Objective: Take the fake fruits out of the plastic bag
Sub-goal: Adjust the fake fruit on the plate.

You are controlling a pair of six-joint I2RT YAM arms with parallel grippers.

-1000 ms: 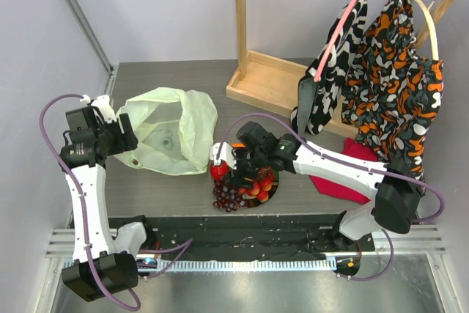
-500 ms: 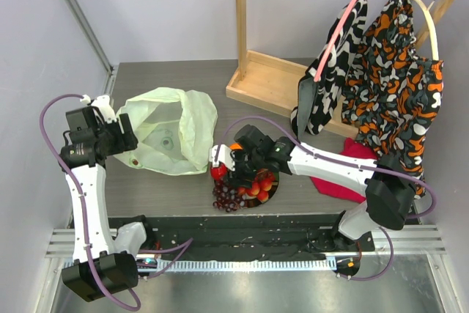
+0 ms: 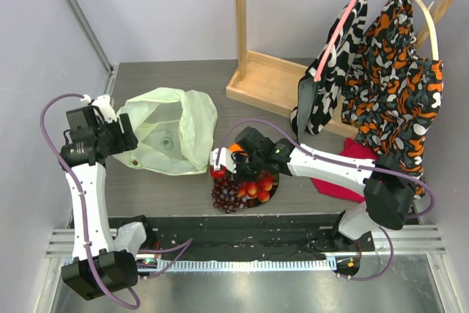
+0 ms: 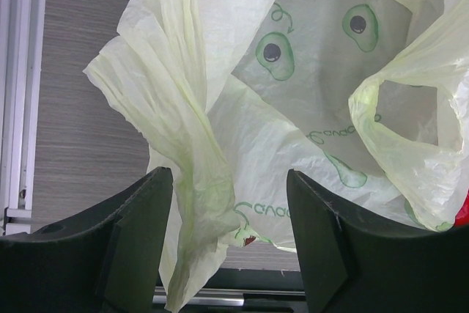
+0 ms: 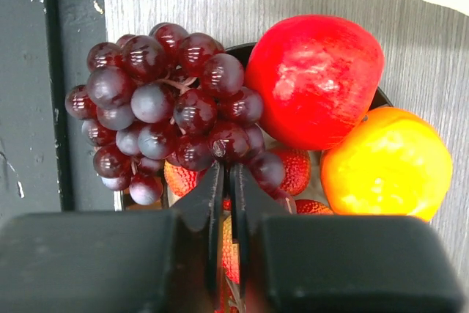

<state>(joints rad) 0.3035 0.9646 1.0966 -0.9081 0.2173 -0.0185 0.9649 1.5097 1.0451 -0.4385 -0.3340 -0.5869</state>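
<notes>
The pale green plastic bag lies open at the left, its printed film filling the left wrist view. My left gripper is open, with a hanging fold of the bag's edge between its fingers. A small red thing shows at the bag's near left edge. The fake fruits sit heaped on a dark-rimmed plate: purple grapes, red apple, orange and red berries. My right gripper hangs just over them, shut, its tips against the grape bunch.
A wooden rack with patterned garments stands at the back right. A red cloth lies under my right arm. A black strip runs along the table's near edge. The wall is close on the left.
My right gripper has gone from open to shut and shifted slightly left over the plate. The left arm and the bag have not moved.
</notes>
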